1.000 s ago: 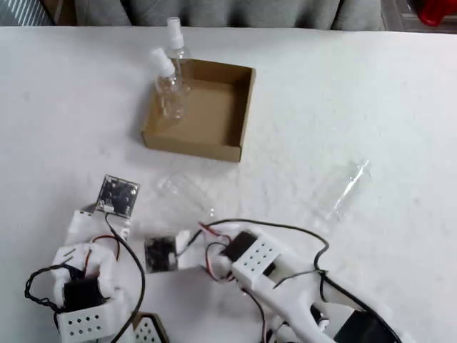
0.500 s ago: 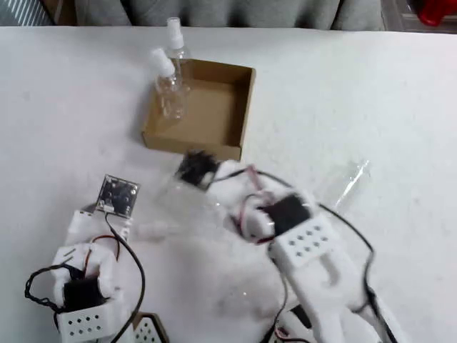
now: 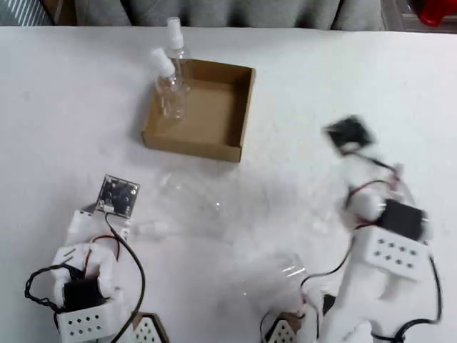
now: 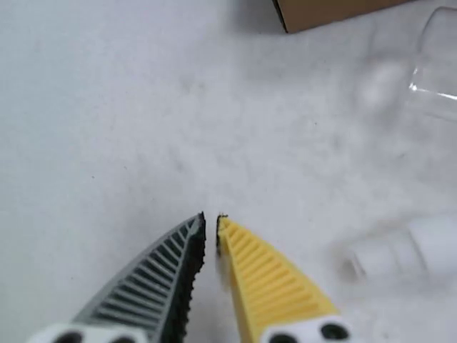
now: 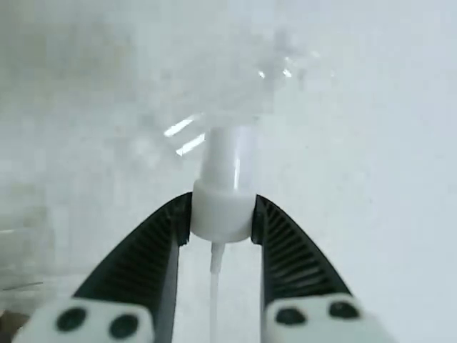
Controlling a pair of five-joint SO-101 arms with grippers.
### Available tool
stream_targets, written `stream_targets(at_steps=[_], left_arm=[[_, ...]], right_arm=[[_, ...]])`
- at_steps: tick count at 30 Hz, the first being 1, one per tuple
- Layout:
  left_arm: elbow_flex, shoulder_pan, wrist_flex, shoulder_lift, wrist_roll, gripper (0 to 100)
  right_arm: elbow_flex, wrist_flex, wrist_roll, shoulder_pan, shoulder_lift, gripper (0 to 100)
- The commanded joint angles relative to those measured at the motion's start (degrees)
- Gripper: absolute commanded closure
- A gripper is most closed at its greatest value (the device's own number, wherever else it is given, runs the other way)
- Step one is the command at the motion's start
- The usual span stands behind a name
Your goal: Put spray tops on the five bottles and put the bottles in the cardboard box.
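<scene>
I have the right gripper point(image 5: 221, 203) pinching a spray top point(image 5: 222, 168) by its collar, out at the table's right. Its long axis lies along the fingers, with the nozzle pointing away from the wrist and the dip tube back toward it. At near left, the left gripper point(image 4: 211, 218) has its jaws pressed together.

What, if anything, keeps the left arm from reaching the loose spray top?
Probably nothing, so yes. The spray top lies on the table close beside the left pincer, with nothing between them. The pincer is shut and would have to open first.
</scene>
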Motion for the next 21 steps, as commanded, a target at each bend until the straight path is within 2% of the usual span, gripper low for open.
stream_targets(at_steps=[1, 6, 11, 13, 18, 21], left_arm=[[0.0, -0.6, 0.1, -0.7, -0.7, 96], [0.0, -0.6, 0.2, -0.7, -0.7, 96], [0.0, -0.6, 0.2, -0.7, -0.7, 96], [0.0, -0.6, 0.2, -0.7, -0.7, 96], [0.0, -0.6, 0.2, -0.7, -0.7, 96], [0.0, -0.6, 0.2, -0.7, -0.7, 96]], right_arm=[[0.7, -7.3, 3.6, 12.3, 4.1, 98.2], [6.7, -21.8, 6.3, 20.6, 12.5, 98.2], [7.6, -30.4, 6.7, 24.1, 22.5, 97.7], [7.6, -32.2, 6.7, 24.1, 26.2, 94.0], [6.5, -34.5, 6.7, 22.3, 31.2, 77.2], [4.8, -33.5, 6.5, 21.9, 31.3, 75.6]])
